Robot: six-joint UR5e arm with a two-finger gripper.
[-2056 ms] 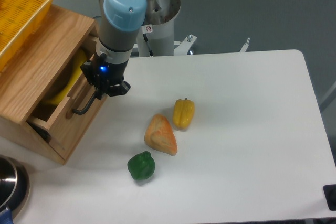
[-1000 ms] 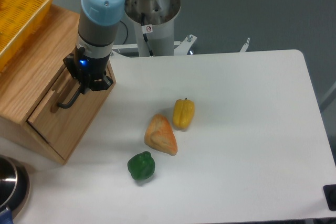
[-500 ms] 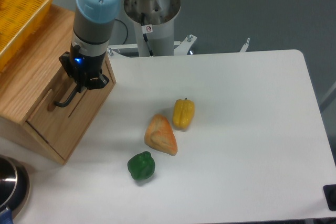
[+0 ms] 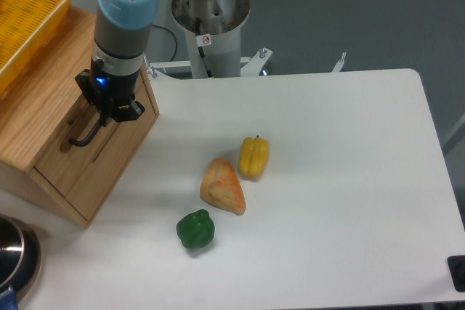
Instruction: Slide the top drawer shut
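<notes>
The pincer (image 4: 109, 110) sits on the black bar handle (image 4: 86, 136) of the top drawer (image 4: 76, 154), whose front lies flush with the wooden cabinet (image 4: 43, 99); whether its fingers clamp the bar I cannot tell. Behind it, the arm's pedestal carries 1 small round red-ringed sticker (image 4: 206, 39), unreadable

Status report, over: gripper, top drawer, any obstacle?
Gripper at the handle, jaws hidden, state unclear. Top drawer looks flush with cabinet, closed. Nothing in the way; the peppers and bread sit apart on the table.
</notes>
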